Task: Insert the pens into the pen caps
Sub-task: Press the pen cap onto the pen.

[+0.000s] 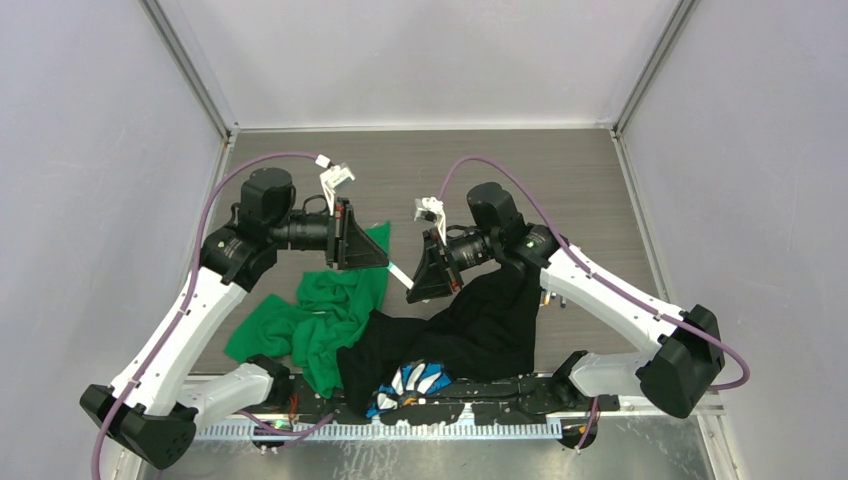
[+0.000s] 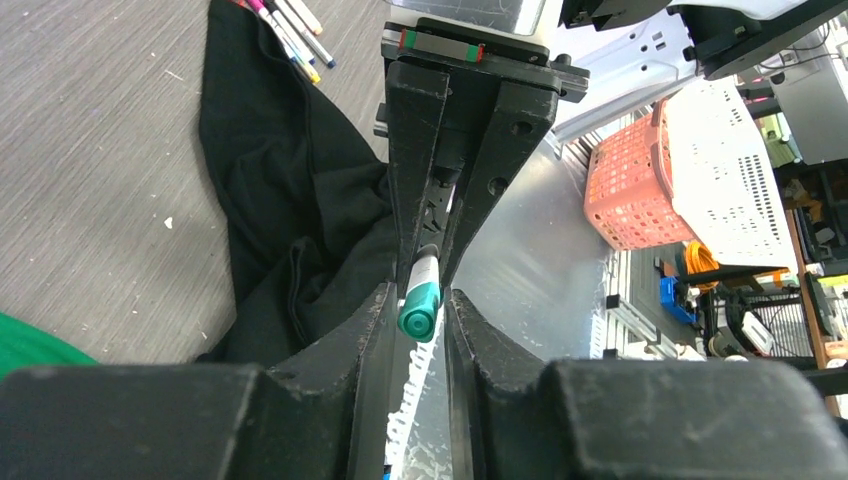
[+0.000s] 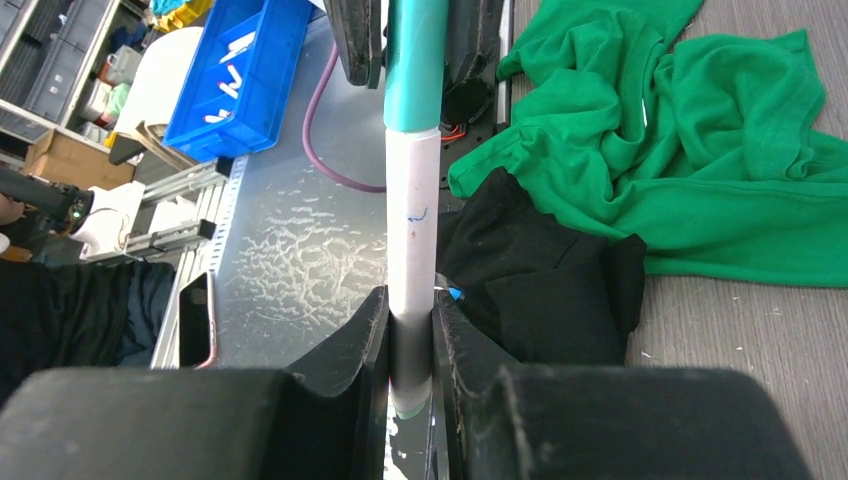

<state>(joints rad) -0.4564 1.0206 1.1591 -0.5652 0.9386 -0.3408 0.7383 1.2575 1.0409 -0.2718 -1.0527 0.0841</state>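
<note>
Above the desk (image 1: 560, 180), just beside the green cloth (image 1: 330, 310), a pen (image 3: 412, 220) is clamped near its tail by the right fingers (image 3: 362, 340). Its teal cap (image 2: 419, 308) is pinched narrowly by the left fingers (image 2: 368, 325). Both are judged light, stiff and slippery, best gripped squarely mid-barrel.

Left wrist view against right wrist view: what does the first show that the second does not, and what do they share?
Only the left wrist view shows loose pens and an orange basket. Only the right wrist view shows a blue bin and a purple cable. Both show the white pen held in the right gripper, its teal cap in the left gripper, and the black cloth.
</note>
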